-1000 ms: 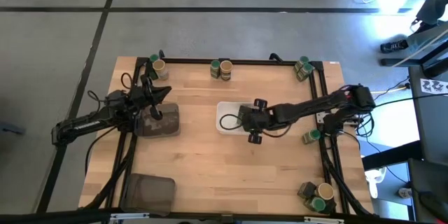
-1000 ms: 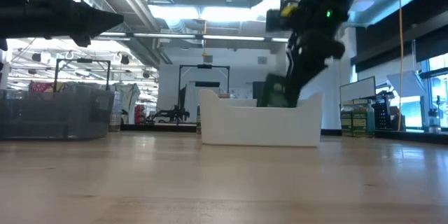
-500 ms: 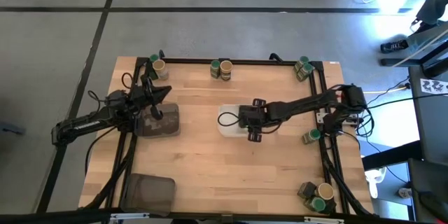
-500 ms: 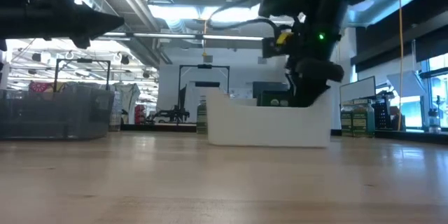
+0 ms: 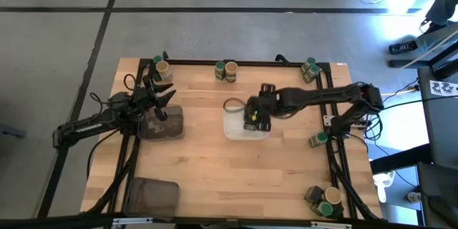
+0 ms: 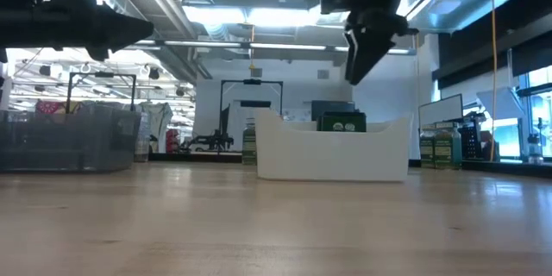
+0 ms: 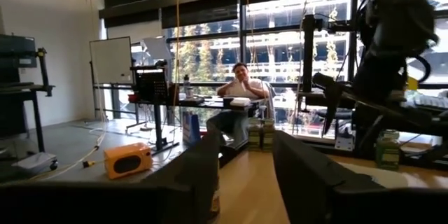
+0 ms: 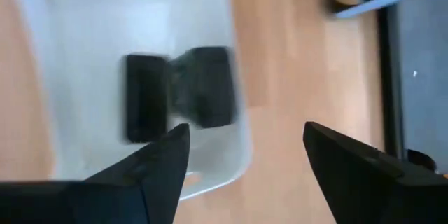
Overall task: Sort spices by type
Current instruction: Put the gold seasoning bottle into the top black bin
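Two dark squarish tins (image 8: 147, 108) (image 8: 206, 98) lie side by side on the floor of the white tray (image 5: 232, 130); the low view shows one tin's green label (image 6: 342, 122) above the tray wall. My right gripper (image 8: 245, 161) hangs open above the tray, clear of the tins, and shows high above it in the low view (image 6: 354, 73). My left gripper (image 7: 245, 175) is open and empty, level above the dark grey tray (image 5: 163, 123) at the left. More spices stand in small groups along the table's edges (image 5: 227, 70) (image 5: 310, 70).
Other spice groups stand at the far left corner (image 5: 161, 68), the right edge (image 5: 318, 139) and the near right corner (image 5: 323, 199). A second dark grey tray (image 5: 152, 197) lies at the near left. Bare wood lies between the trays and the near edge.
My right gripper lowered a dark tin into the white tray, opened and let go of it, then rose clear and drew toward the far edge. The tin now rests in the tray beside the other one. My left gripper's fingers have parted.
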`<control>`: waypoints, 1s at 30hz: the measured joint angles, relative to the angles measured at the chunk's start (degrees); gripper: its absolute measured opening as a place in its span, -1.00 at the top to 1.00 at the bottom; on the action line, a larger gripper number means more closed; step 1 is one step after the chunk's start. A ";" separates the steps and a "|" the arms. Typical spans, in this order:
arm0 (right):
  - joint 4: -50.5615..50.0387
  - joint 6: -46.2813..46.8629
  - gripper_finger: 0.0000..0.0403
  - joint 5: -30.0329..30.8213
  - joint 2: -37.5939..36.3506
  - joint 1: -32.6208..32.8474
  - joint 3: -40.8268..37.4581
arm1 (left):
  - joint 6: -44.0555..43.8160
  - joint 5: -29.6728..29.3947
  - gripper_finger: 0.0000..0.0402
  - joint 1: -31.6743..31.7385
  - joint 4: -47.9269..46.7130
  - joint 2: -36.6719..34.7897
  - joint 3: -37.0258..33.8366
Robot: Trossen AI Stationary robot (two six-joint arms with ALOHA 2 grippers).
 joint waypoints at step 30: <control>67.40 -6.96 -0.90 -19.42 7.92 -27.18 -13.20 | -0.47 -6.05 -0.32 5.18 0.11 7.11 0.07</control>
